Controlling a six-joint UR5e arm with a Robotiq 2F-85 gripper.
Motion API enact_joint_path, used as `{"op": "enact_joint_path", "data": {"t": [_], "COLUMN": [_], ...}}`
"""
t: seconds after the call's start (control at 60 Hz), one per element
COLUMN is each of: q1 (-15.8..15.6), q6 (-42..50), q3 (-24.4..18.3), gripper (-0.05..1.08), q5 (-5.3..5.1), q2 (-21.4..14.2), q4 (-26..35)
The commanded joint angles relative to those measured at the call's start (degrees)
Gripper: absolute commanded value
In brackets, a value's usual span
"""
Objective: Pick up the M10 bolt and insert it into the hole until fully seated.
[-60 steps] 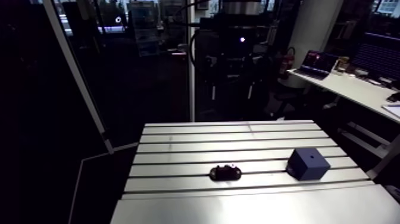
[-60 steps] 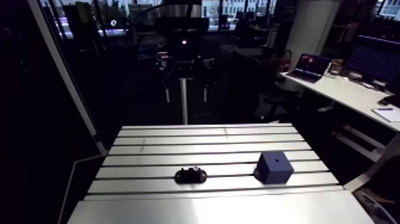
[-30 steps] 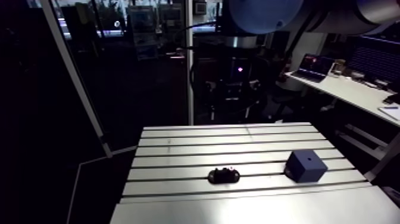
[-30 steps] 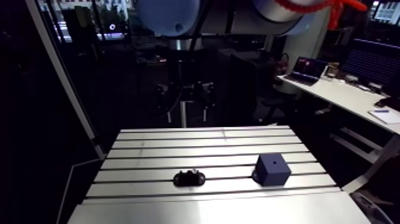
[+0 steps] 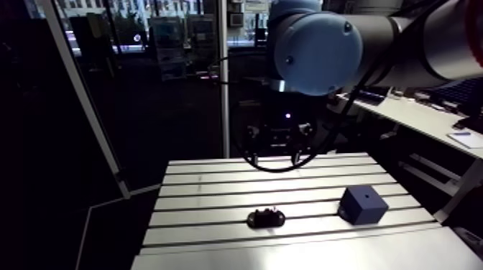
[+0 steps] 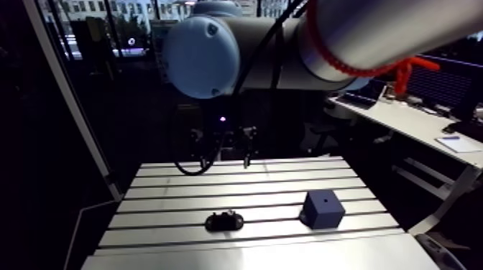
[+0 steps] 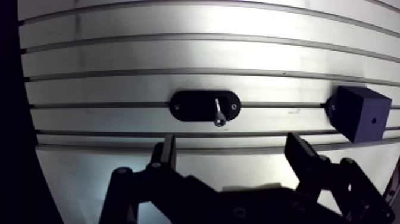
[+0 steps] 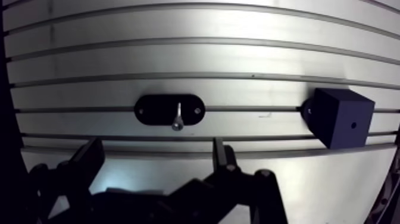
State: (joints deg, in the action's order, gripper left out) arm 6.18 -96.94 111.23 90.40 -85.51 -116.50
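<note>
A silvery bolt (image 7: 219, 113) sticks out of a black oval holder (image 7: 196, 106) on the slotted table (image 7: 178, 53). A dark blue cube (image 7: 359, 113) with a small hole (image 7: 374, 119) in one face sits further along the same slot. In the wrist view my gripper (image 7: 232, 154) is open, well above the table, with nothing between its fingers. The holder lies ahead of the gap and the cube lies ahead of and outside one finger (image 7: 297, 152). In the arm view the gripper (image 6: 221, 143) hangs over the table's far edge, behind the holder (image 5: 265, 217) and cube (image 5: 362, 205).
A big arm joint with a light-blue cap (image 5: 316, 47) fills the upper part of the arm view. A slanted post (image 5: 86, 100) stands off the table's left side. Bare slotted table surface (image 5: 287, 255) lies nearer than the holder.
The camera has shifted and the arm's joint has swung into the arm view from above. The gripper now hangs lower, near the table's far edge. Holder and cube have not moved.
</note>
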Motion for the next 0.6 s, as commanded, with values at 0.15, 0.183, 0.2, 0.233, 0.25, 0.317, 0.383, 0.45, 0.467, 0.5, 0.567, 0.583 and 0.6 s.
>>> {"op": "enact_joint_path", "data": {"t": [0.15, 0.183, 0.2, 0.233, 0.25, 0.317, 0.383, 0.45, 0.467, 0.5, 0.567, 0.583, 0.6], "q1": [0.31, 0.47, 0.80, 1.07, 1.26, 1.38, 1.38, 1.76, 1.96, 2.07, 2.17, 2.17, 2.17], "q6": [-1.44, -1.90, -2.27, -2.40, -2.42, -2.58, -2.60, -2.60, -2.60, -2.67, -2.60, -2.60, -2.60], "q3": [3.39, 3.58, 3.68, 3.84, 4.02, 4.21, 4.62, 5.14, 5.48, 5.76, 6.11, 6.11, 6.38], "gripper": [0.01, 0.01, 0.01, 0.01, 0.01, 0.01, 0.01, 0.01, 0.01, 0.01, 0.01, 0.01, 0.01], "q5": [-0.02, -0.08, -0.09, -0.17, -0.33, -0.75, -1.12, -1.15, -1.15, -1.15, -1.31, -1.31, -1.25], "q2": [0.20, 0.21, 0.21, 0.21, 0.29, 0.55, 0.73, 0.91, 0.99, 1.23, 1.68, 1.68, 1.93], "q4": [-4.01, -4.19, -4.36, -4.46, -4.55, -4.57, -4.66, -5.36, -6.11, -6.97, -8.09, -8.09, -8.31]}}
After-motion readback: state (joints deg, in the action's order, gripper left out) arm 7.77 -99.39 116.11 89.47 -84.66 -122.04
